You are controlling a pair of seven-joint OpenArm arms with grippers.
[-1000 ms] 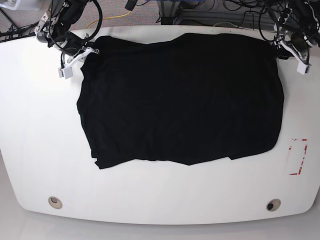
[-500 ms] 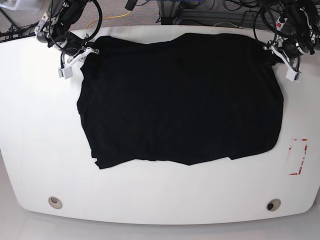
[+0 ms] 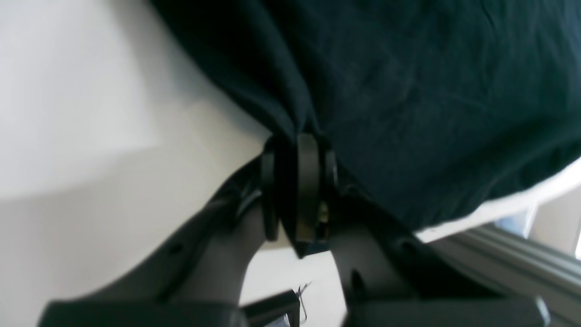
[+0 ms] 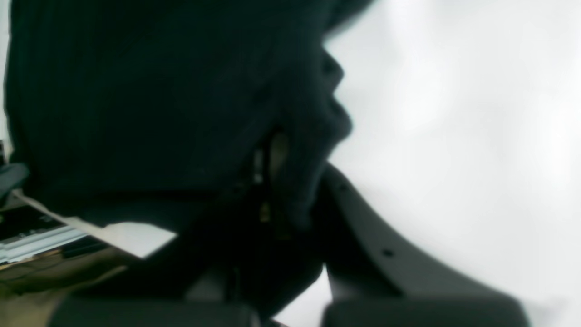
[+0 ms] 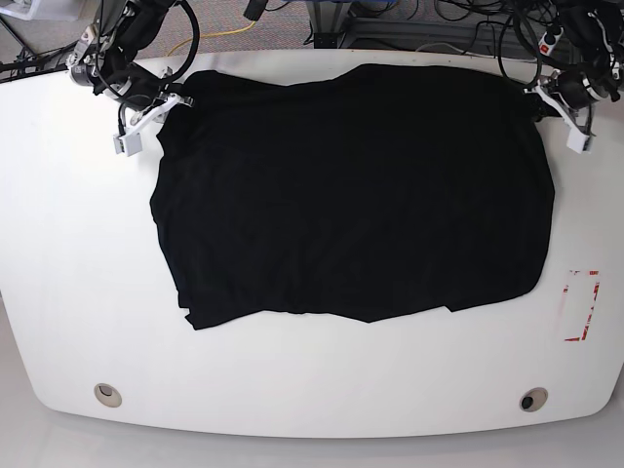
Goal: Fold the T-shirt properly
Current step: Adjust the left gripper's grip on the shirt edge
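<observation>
Since the earlier frames the left gripper (image 5: pixel 546 105) has shifted only slightly at the shirt's edge, and its jaws have closed there. In the left wrist view the left jaws are pressed together with a pinch of black cloth gathered between them, the fabric puckering into creases just above the fingertips (image 3: pixel 307 150). The right gripper (image 5: pixel 175 97) has not shifted; its jaws are shut on the opposite far corner of the garment, and in the right wrist view the dark cloth bunches over and around the fingers (image 4: pixel 272 154), though that view is blurred and the exact fold cannot be made out.

The T-shirt (image 5: pixel 351 195) lies spread flat across the middle of the bench, a wide black shape reaching from one far corner area to the other, its near hem running roughly parallel to the near edge of the bench and well clear of it. No print shows on the upward face.

Near the bench's side edge below the left gripper sits a red-marked rectangle (image 5: pixel 582 305), apart from the cloth. Two round grommets (image 5: pixel 107 394) sit near the near corners.
</observation>
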